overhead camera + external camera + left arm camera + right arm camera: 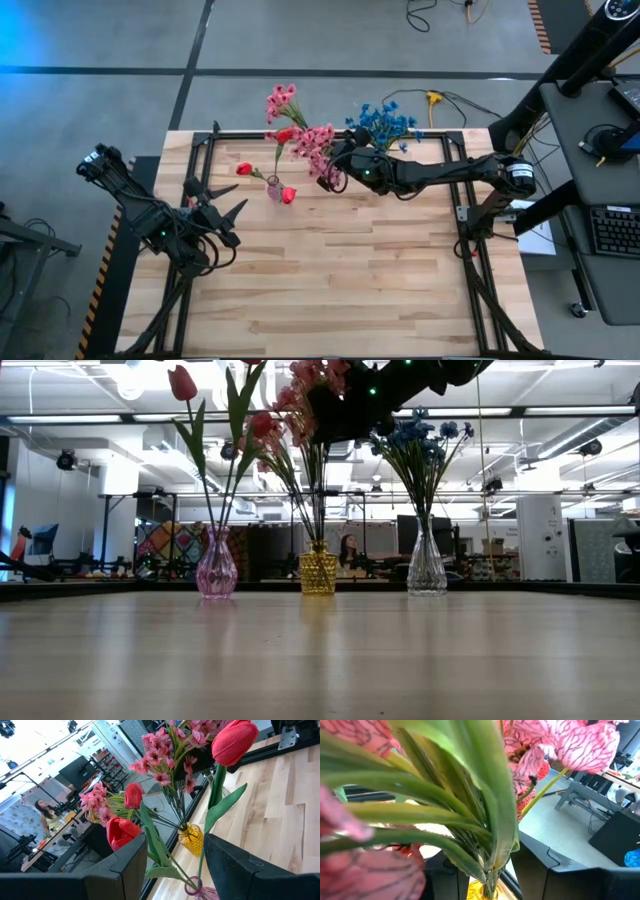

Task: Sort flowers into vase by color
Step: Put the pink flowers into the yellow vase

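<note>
Standing on a pale wood-plank table point(350, 270) before a bright workshop, three vases hold flowers point(310, 400) while the right gripper point(335, 172) straddles pink stems, grip uncertain, and the left gripper point(225, 213) gapes.

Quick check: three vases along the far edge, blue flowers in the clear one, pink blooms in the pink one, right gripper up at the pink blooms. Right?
One slip: the pink blooms stand in the yellow vase, as the low view shows. The pink vase holds red tulips. Blue flowers in the clear vase and the right gripper at the pink blooms are correct.
</note>
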